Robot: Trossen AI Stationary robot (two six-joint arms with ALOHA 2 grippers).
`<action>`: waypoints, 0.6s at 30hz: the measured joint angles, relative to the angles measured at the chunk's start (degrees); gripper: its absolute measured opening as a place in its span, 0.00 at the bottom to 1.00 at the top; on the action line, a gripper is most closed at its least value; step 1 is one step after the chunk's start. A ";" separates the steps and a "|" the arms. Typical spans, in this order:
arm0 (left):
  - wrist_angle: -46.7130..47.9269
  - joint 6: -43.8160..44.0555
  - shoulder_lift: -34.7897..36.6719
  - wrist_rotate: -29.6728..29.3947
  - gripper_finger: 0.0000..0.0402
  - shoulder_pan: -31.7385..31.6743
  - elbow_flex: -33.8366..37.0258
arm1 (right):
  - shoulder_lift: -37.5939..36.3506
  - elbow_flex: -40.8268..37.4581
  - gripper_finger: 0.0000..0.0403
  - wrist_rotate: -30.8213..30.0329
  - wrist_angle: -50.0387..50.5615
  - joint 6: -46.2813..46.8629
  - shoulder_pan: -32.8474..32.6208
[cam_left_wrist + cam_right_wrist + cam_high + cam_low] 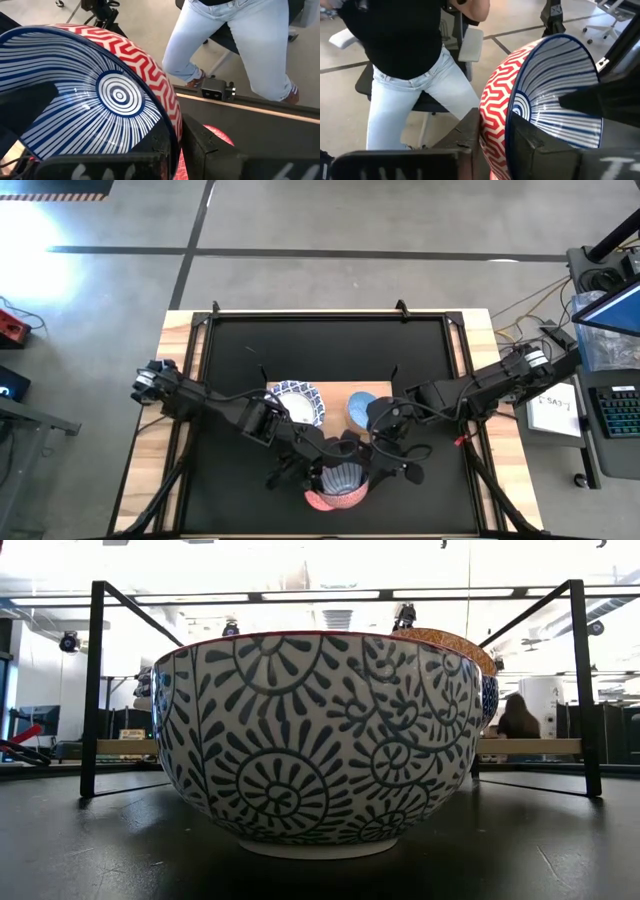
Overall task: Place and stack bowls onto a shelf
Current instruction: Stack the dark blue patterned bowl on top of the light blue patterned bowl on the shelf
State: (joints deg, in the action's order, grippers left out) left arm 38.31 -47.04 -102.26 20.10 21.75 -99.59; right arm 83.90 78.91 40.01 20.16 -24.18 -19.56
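Both arms meet over the table's near middle at the red patterned bowl (338,485), which has red zigzags outside and blue stripes inside. My left gripper (180,137) is shut on its rim on the left side, and my right gripper (495,135) is shut on the right side. On the light-wood shelf (372,391) rest a blue-and-white bowl (297,402) and a light blue bowl (361,408). The low view is filled by a blue-and-white bowl (320,740) standing on its foot, with an orange bowl (455,640) behind it. No gripper shows in that view. My left gripper pinches the red bowl's wall at the rim (172,117), one finger inside and one finger (205,145) outside, slanting down from the table's far left. Whether the bowl is lifted clear does not show. My right gripper pinches the opposite wall at the rim (512,112), one finger (470,132) outside and one inside the bowl, slanting down from the table's far right. The bowl's mouth faces mostly upward in the high view.
A black frame (330,315) borders the black tabletop, and its posts (95,690) show in the low view. A person in light jeans (235,45) sits just beyond the near edge.
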 joint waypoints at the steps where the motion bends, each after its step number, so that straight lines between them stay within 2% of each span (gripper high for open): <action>1: -0.04 -0.35 0.00 0.00 0.01 -0.05 0.00 | -0.04 0.00 0.14 0.36 -0.06 -0.30 0.12; 5: -0.05 -1.41 0.00 -0.66 0.04 -0.08 0.00 | -0.04 0.00 0.10 1.56 -0.03 -0.76 0.42; 18: -2.23 1.68 0.09 -1.16 0.20 -0.10 -0.02 | -0.28 -0.02 0.08 2.01 0.50 -0.53 0.47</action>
State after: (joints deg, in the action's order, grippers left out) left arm 36.07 -45.36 -102.17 18.94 21.65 -99.61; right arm 83.62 78.89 42.02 20.66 -24.71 -19.09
